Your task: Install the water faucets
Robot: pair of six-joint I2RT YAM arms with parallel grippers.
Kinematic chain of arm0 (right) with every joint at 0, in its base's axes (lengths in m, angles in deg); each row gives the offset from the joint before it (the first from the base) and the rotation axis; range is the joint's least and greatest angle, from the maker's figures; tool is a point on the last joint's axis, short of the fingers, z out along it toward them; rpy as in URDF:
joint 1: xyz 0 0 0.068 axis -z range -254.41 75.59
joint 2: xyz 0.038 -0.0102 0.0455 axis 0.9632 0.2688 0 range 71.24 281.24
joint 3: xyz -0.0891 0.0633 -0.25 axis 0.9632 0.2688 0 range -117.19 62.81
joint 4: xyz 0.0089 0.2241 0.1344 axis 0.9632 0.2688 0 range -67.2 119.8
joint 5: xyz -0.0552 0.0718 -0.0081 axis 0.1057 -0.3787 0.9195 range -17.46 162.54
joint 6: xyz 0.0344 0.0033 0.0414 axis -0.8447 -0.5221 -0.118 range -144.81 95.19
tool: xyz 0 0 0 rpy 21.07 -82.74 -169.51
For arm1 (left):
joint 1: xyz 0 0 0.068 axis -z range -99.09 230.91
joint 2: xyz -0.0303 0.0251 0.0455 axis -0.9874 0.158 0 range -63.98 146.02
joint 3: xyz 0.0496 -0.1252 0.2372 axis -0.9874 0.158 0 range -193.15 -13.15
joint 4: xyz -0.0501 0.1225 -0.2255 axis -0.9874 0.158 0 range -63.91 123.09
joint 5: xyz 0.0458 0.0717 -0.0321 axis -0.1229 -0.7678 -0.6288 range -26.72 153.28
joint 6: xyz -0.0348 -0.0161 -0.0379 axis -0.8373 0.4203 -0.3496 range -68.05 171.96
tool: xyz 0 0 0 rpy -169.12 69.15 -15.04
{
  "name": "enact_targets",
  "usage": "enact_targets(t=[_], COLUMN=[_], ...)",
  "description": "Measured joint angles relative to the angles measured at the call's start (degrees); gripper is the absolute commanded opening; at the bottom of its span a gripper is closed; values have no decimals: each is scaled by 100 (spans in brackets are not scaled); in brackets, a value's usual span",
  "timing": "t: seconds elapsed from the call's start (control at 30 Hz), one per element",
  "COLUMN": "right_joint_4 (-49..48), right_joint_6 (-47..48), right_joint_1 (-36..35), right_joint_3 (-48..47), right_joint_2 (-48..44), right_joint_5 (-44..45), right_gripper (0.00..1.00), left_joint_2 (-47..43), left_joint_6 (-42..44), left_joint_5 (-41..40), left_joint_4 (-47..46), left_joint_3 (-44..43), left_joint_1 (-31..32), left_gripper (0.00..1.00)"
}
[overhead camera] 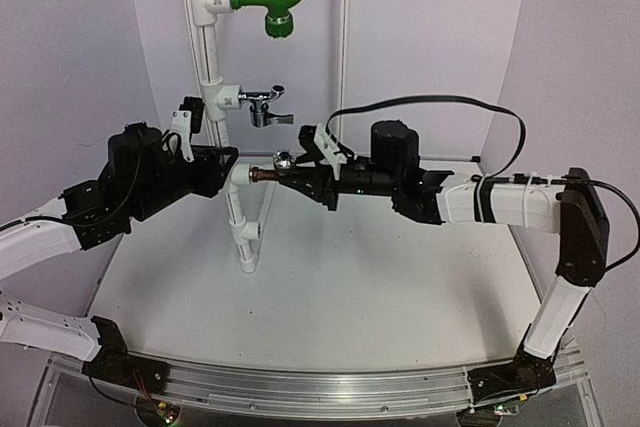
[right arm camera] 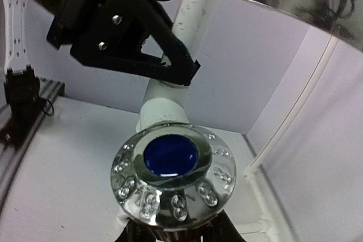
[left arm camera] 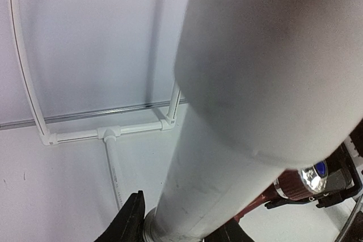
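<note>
From above, the left claw is clamped on the white pipe, just beside the lower tee. The right claw reaches in from the opposite side, closed on the reddish-brown faucet, whose threaded end points at that tee, right up by it. The chrome faucet sits in the middle tee, and a green faucet juts from the top tee.

At the left wrist, the white pipe fills most of the view. Black fingers press on either side of it at the bottom edge. The reddish-brown faucet shows low on the right.

At the right wrist, the faucet's round knob, blue at its centre, sits just above the fingers. They seem to pinch the body beneath it, though the knob hides the contact. Beyond, the left claw grips the white pipe.
</note>
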Motion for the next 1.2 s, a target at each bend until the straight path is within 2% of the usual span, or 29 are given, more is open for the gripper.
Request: enact_targets(t=[0.1, 0.27, 0.4, 0.43, 0.53, 0.67, 0.73, 0.83, 1.0, 1.2], right_joint_4=[-642, -1668, -2381, -2634, -3262, -3560, -3609, -3295, -1674, -827], right_joint_6=[-1878, -5427, -8260, -8954, -10388, -11210, -11033, -10189, -7313, -3013], right_joint_1=[106, 188, 224, 236, 298, 350, 394, 527, 660, 556], right_joint_3=[3, 26, 213, 257, 282, 378, 488, 766, 929, 1068], right_joint_2=[250, 656, 838, 914, 1138, 1266, 1238, 1006, -6, -1236], right_joint_5=[-371, -621, -551, -551, -617, -630, -634, -604, -257, -107], right_gripper=[6, 14, 25, 30, 52, 75, 85, 94, 98, 98], left_joint_2=[-8, -37, -33, -30, -14, -11, -12, -15, -12, -12], left_joint_6=[-2, -2, 19, 28, 29, 78, 82, 77, 79, 80], left_joint_5=[-51, -97, -66, -57, -34, 81, 96, 97, 141, 145], left_joint_4=[14, 61, 53, 49, 19, -2, -4, -2, -2, -4], left_joint_3=[0, 0, 0, 0, 0, 0, 0, 0, 0, 0], left_joint_1=[-22, -80, -80, -80, -80, -50, -47, -47, -45, -45], left_gripper=[0, 0, 0, 0, 0, 0, 0, 0, 0, 0])
